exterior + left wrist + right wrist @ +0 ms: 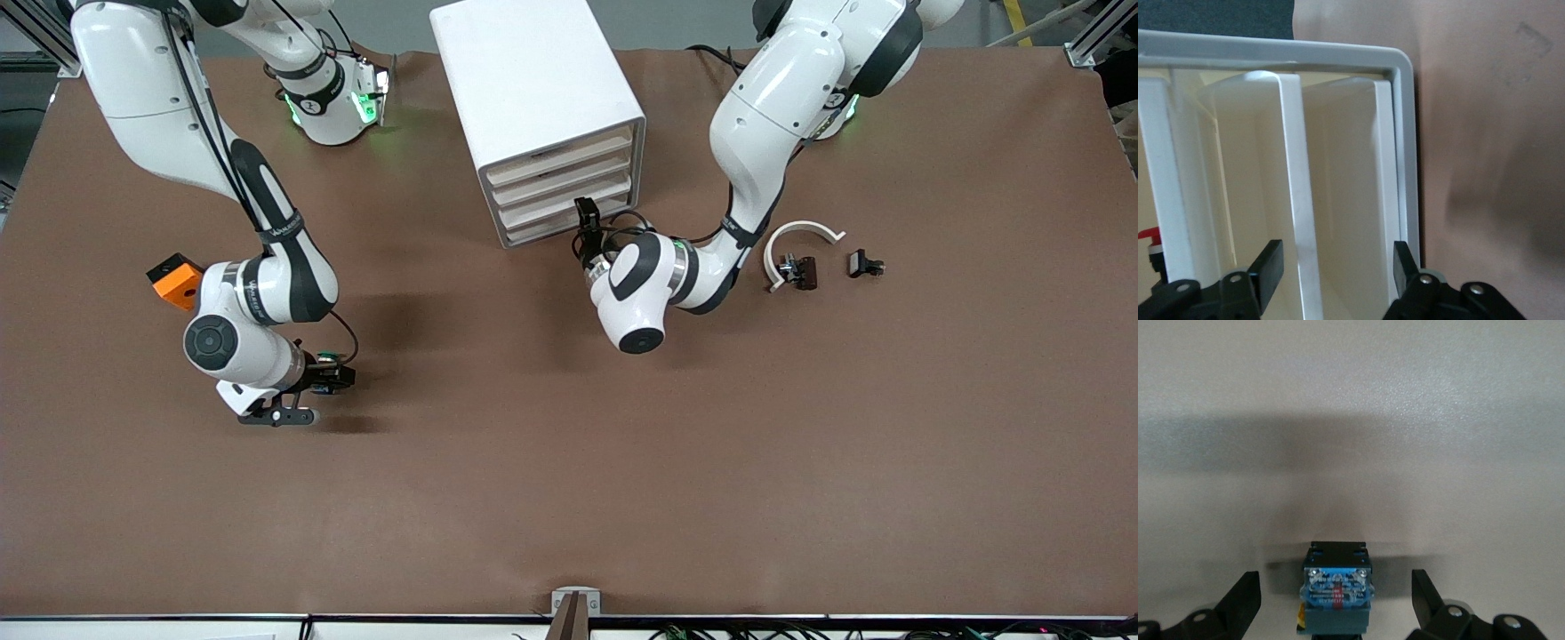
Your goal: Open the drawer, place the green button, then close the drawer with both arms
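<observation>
Brown matting covers the table (569,462) you are working over. On it, near the robots' bases, you see the white rounded cabinet (533,80), its four pale beige drawer fronts stacked and facing the front camera. All four look closed; the lowest drawer (547,228) sits just above the mat.

Your left arm (765,116) reaches down from its base and bends toward the cabinet front. The left gripper (586,219) is at the cabinet's lower front corner, toward the left arm's end of the table. In the left wrist view its jaws stand spread, one finger (1270,265) on each side of a beige drawer front edge (1301,220); whether either finger touches that edge you cannot tell.

Your right arm (178,116) extends to the right arm's end of the table. The right gripper (322,393) is low over the mat, well apart from the cabinet. Its jaws stand spread wide, with the button (1337,595) between them and clear of both fingers (1426,592); the button rests on the mat, its bluish-grey block toward the wrist camera.

An orange cube (176,279) lies beside the right arm's wrist. Toward the left arm's end lie a white curved band (800,240) and two small dark pieces (800,269), one touching the band, the other (864,263) just beside it.
</observation>
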Robot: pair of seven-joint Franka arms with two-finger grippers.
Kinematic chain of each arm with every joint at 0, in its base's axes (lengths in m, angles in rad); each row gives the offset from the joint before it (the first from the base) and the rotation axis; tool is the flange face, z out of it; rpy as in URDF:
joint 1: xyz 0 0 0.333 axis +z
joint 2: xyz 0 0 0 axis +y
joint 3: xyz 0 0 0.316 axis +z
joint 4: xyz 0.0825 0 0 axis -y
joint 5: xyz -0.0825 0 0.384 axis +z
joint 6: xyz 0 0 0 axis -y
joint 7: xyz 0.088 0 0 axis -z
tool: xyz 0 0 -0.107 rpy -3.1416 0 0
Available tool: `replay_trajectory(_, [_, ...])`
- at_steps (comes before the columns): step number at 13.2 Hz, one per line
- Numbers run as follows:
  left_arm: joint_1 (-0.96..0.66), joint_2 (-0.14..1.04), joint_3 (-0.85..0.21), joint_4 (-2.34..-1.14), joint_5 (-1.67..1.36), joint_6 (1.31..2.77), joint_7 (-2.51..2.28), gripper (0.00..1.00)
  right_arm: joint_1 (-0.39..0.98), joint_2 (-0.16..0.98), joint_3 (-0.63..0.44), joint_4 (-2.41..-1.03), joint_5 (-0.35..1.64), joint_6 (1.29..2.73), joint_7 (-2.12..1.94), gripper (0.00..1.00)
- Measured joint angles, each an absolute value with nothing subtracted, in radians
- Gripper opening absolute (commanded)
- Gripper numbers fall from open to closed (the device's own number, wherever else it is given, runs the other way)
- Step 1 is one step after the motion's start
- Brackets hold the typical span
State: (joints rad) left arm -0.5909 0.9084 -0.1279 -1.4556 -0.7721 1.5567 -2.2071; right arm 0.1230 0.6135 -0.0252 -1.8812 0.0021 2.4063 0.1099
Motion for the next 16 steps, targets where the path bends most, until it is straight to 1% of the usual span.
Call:
replay_trajectory(2, [-0.591,0.908,-0.127,-1.455,-0.773,1.534,-2.214,0.64,0.123,0.615,-0.026,-1.88,0.002,2.408,0.11,0.44])
replay_trajectory(3, [-0.594,0.909,-0.128,-1.455,-0.774,1.526,-2.216,0.63,0.123,0.615,-0.026,-1.879,0.002,2.409,0.11,0.32])
replay_trajectory(5, [-0.611,0.911,-0.128,-1.455,-0.777,1.522,-2.219,0.47,0.123,0.614,-0.024,-1.871,0.002,2.408,0.11,0.15])
replay_trajectory(6, [-0.619,0.913,-0.128,-1.455,-0.777,1.522,-2.223,0.34,0.123,0.615,-0.025,-1.87,0.002,2.408,0.11,0.11])
replay_trajectory(7, [-0.624,0.914,-0.128,-1.455,-0.777,1.522,-2.225,0.18,0.123,0.615,-0.026,-1.87,0.002,2.408,0.11,0.11])
replay_trajectory(8, [-0.627,0.915,-0.128,-1.455,-0.778,1.522,-2.225,0.05,0.123,0.615,-0.026,-1.87,0.002,2.408,0.11,0.11])
replay_trajectory(9, [-0.628,0.915,-0.128,-1.455,-0.778,1.521,-2.225,0.0,0.123,0.615,-0.026,-1.87,0.002,2.408,0.11,0.11])
replay_trajectory(14, [-0.616,0.916,-0.122,-1.452,-0.79,1.501,-2.232,0.0,0.123,0.615,-0.028,-1.86,0.002,2.408,0.11,0.12])
replay_trajectory(16, [-0.584,0.916,-0.118,-1.444,-0.79,1.501,-2.226,0.0,0.123,0.613,-0.03,-1.847,0.002,2.408,0.11,0.12])
